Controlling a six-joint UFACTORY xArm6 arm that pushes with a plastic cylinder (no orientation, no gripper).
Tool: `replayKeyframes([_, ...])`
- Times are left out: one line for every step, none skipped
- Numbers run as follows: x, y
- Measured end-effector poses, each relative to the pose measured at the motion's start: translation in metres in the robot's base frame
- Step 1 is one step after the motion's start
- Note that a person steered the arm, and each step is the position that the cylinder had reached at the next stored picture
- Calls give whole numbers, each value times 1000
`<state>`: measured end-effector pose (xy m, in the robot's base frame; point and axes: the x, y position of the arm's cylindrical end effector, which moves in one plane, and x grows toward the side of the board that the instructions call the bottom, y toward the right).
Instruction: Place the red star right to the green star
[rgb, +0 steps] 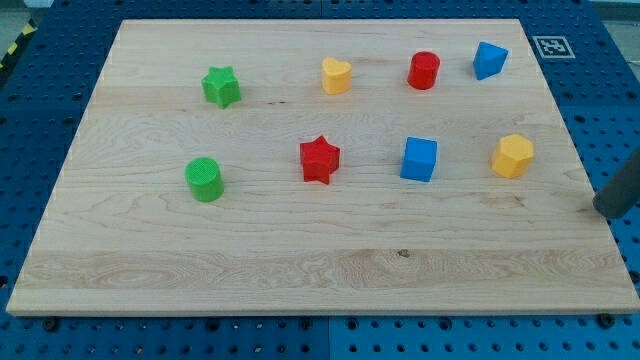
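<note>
We are at the approach step; nothing is touched yet. Our end effector is a bare dark rod with no jaws, so it holds nothing, and its tip (601, 210) sits at the right edge of the frame, at or just off the right border of the light wooden bench (300, 270), well apart from every block. The red plastic star block (320, 159) lies at centre frame, untouched. The green plastic star block (221, 86) is in the upper left, and the free spot just to its right, before the yellow heart-shaped block (336, 75), is the goal. Also on the bench: a green cylinder (205, 179) at mid left, a red cylinder (424, 70) and a blue angular block (489, 60) at upper right, a blue cube (419, 159) and a yellow hexagonal block (513, 156) at mid right. As we judge it, the next move calls for bringing the tip across under the blue cube and yellow hexagon without clipping them, setting it at the red star's lower right, then pushing up-left into the gap, stopping short of the yellow heart.
</note>
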<state>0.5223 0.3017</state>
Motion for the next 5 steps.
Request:
replayKeyframes([1,0])
replayKeyframes([9,-5])
replayKeyframes([10,-76])
replayKeyframes([10,-156])
replayKeyframes([-10,-216])
